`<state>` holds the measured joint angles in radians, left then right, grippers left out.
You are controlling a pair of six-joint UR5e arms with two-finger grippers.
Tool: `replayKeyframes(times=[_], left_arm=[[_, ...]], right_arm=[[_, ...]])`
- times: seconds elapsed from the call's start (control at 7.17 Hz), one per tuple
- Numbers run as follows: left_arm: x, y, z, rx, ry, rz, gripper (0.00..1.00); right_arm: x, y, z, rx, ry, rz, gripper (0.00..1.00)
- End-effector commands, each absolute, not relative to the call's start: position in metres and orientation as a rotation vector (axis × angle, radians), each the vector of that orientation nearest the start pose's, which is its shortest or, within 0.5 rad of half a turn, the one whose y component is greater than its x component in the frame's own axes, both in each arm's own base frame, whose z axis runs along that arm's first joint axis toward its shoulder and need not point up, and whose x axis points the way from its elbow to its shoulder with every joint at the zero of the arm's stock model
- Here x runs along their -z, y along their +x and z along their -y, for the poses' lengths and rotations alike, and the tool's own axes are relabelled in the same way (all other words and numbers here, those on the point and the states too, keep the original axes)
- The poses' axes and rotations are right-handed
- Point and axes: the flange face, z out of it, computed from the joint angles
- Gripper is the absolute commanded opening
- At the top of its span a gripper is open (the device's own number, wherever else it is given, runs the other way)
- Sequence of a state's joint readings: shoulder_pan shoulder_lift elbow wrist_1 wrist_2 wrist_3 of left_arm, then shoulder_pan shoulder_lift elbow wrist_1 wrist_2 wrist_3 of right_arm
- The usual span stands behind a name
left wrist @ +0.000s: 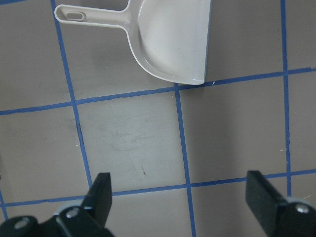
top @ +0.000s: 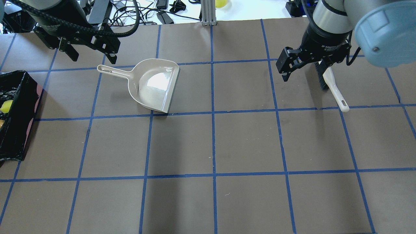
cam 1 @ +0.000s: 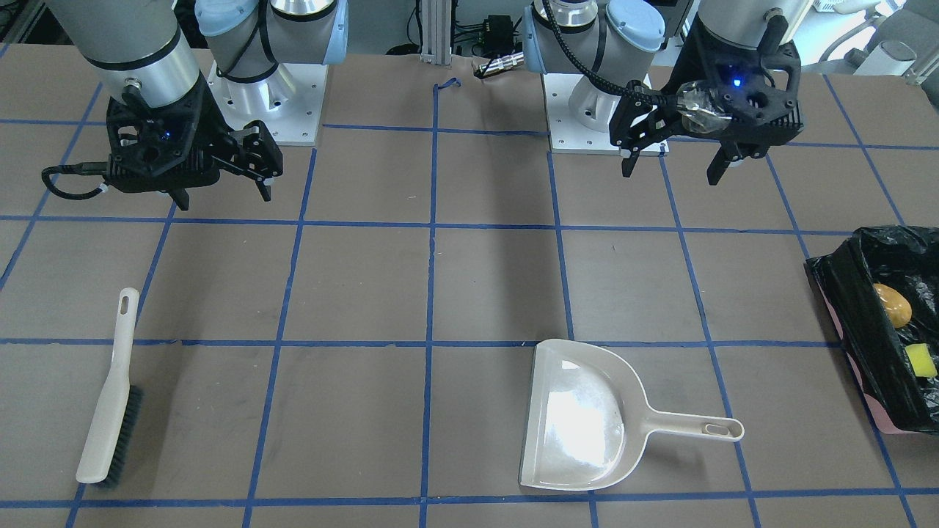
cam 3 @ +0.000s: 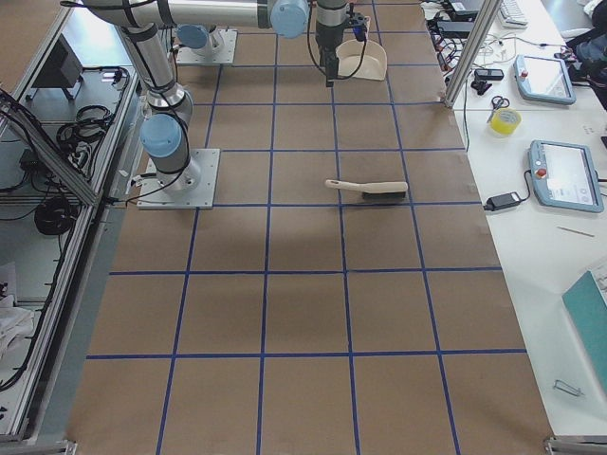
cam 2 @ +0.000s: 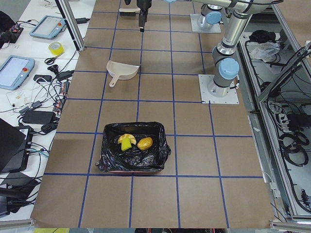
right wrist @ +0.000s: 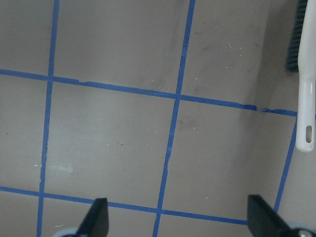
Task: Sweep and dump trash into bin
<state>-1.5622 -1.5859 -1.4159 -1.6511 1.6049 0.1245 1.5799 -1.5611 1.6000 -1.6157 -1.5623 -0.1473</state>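
Observation:
The bin [cam 1: 855, 308] is a pink box lined with a black bag at the table's end on my left side; it also shows in the overhead view [top: 19, 97]. Inside lie the orange-brown lump [cam 1: 892, 304] and the yellow-green sponge [cam 1: 921, 360]. I cannot make out the pale rind slice. The beige dustpan [cam 1: 579, 418] lies empty on the table. My left gripper [cam 1: 671, 172] hovers open and empty above the table near the dustpan's handle [top: 110, 71]. My right gripper [cam 1: 222, 198] hovers open and empty beside the brush [cam 1: 110, 396].
The brush [top: 333, 87] lies flat on the right side, handle toward the robot. The brown table surface carries a blue tape grid. Cables and equipment sit beyond the far edge [top: 156, 13]. Both arm bases stand on white plates [cam 1: 271, 103].

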Motion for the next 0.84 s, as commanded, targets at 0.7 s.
replayKeyframes(times=[0.7], left_arm=[[-0.5484, -0.1295, 0.5014, 0.092, 0.176, -3.139, 1.0]], right_arm=[[-0.4726, 0.1386, 0.4945, 0.006, -0.247, -3.124, 1.0]])
